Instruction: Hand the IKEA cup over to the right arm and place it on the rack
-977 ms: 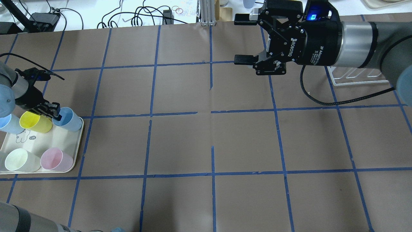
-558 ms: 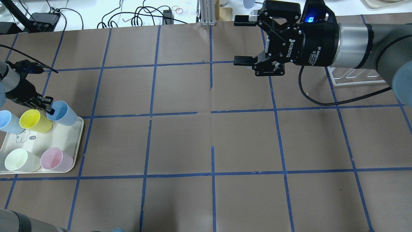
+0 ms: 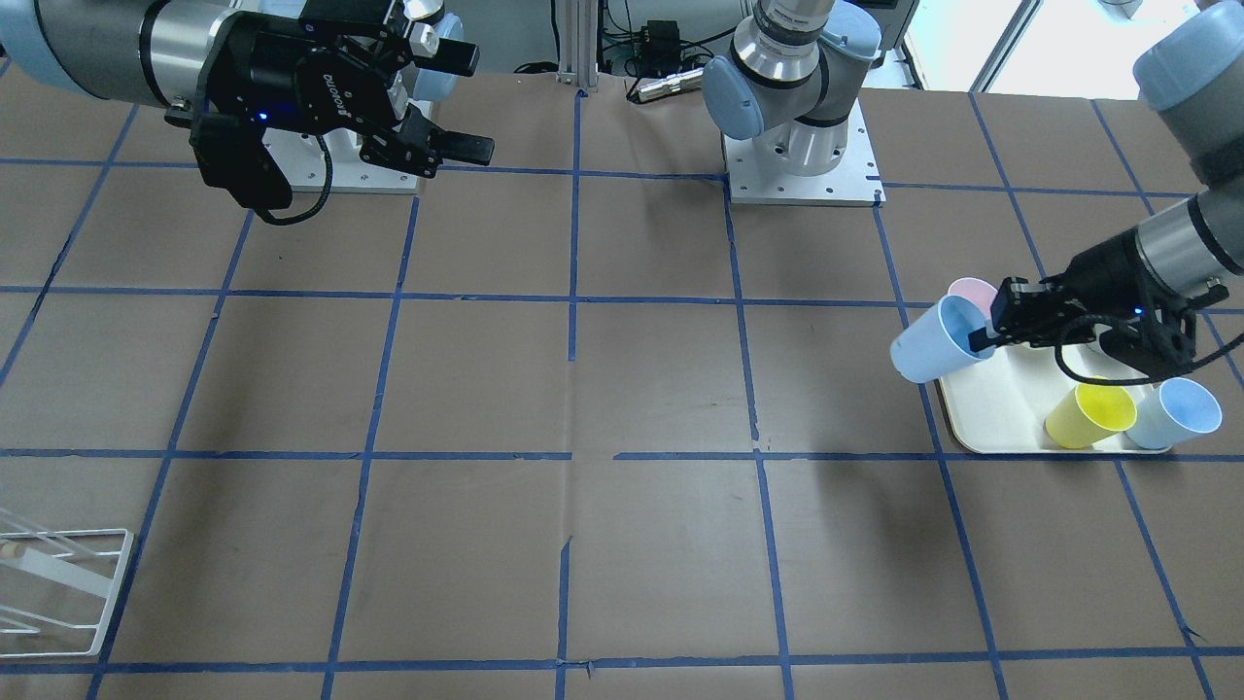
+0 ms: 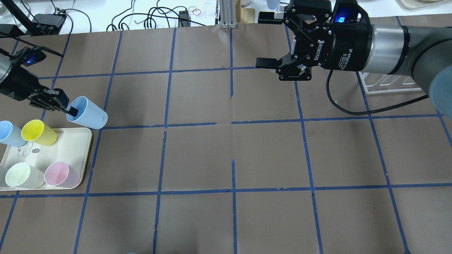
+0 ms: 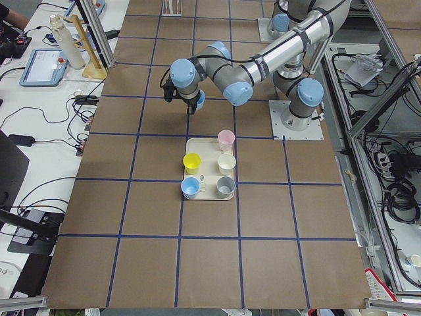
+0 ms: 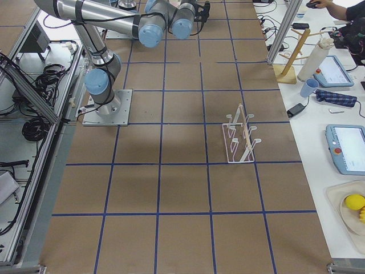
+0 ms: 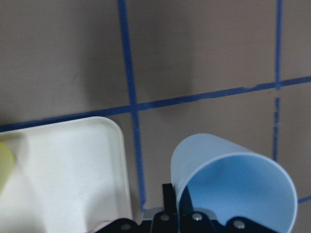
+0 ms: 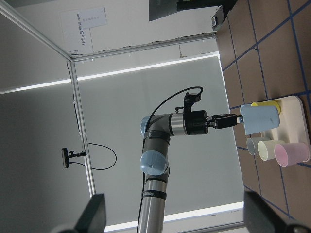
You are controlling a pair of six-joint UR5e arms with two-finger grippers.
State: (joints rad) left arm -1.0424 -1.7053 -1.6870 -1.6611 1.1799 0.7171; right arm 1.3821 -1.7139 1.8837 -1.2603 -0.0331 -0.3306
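Observation:
The IKEA cup [image 4: 89, 114] is light blue and tilted on its side, lifted clear of the cream tray [image 4: 72, 150]. My left gripper [image 4: 69, 110] is shut on its rim, one finger inside the cup. It also shows in the front view [image 3: 931, 346], the left wrist view [image 7: 228, 179] and the right wrist view [image 8: 260, 119]. My right gripper [image 4: 263, 40] hangs open and empty over the far middle of the table, jaws wide and pointing toward the left arm. The white wire rack [image 6: 239, 137] stands at the right; in the overhead view the right arm partly hides it [image 4: 392, 84].
On the tray stand a yellow cup [image 4: 38, 132], a second light blue cup [image 4: 9, 133], a pale green cup [image 4: 21, 175] and a pink cup [image 4: 60, 174]. Cables and boxes lie beyond the table's far edge [image 4: 148, 17].
My left gripper has lifted the light blue cup off the tray and carried it toward the far side and to the right. The right gripper has barely moved.

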